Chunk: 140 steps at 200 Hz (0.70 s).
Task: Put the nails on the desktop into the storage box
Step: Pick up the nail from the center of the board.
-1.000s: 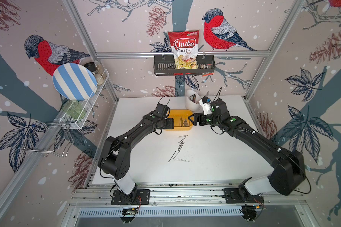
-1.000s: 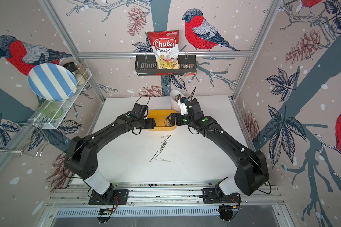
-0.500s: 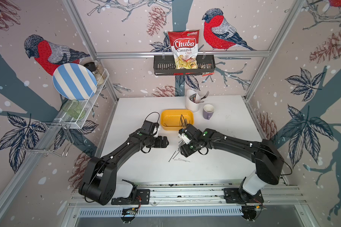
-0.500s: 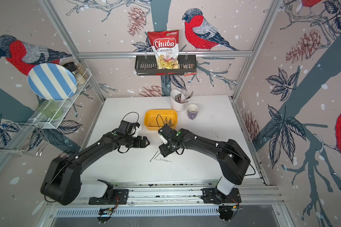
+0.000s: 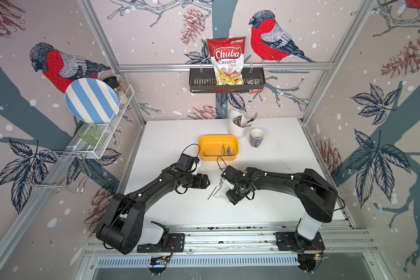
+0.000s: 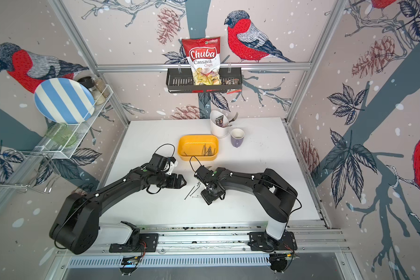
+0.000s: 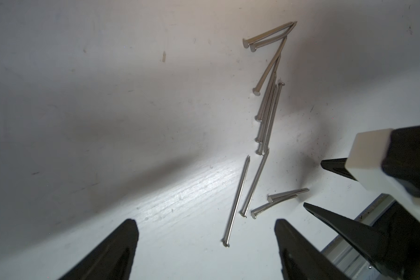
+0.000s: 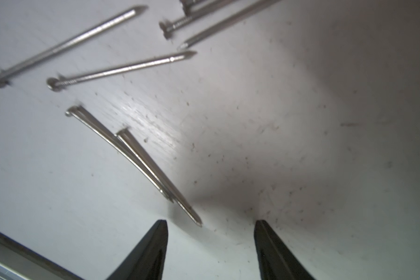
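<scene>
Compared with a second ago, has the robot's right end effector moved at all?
Yes. The right end effector has left the storage box's end and come back toward the robot's base, now low over the loose nails on the desktop.

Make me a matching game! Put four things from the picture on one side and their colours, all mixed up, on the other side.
Things:
1. storage box
2. mug
3. plate
4. chips bag

Colours:
A. mostly red
B. blue and white stripes
C. yellow
D. purple

Pairs: 1-C, 2-D, 3-B, 4-A
</scene>
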Motion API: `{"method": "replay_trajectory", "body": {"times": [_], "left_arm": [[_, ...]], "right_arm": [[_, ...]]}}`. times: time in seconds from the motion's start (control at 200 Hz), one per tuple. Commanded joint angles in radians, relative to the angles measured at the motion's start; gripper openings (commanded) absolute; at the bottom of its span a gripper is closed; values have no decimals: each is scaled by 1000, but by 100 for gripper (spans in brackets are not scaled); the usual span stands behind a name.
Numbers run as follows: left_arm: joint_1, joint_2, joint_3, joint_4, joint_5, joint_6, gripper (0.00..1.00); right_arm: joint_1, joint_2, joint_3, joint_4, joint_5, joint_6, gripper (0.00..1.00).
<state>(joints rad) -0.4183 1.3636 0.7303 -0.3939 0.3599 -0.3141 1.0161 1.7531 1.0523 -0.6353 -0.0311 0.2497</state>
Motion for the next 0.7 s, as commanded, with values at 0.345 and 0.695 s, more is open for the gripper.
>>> {"method": "replay_trajectory", "body": {"times": [0.345,0.695], "left_arm": [[-6,0,12,13,10,20,90],[-5,-12,18,9,8,27,90]], "right_arm": [[-14,109,46,19,97,-47,51],[3,192,169,-7,38,-141,50]]}}
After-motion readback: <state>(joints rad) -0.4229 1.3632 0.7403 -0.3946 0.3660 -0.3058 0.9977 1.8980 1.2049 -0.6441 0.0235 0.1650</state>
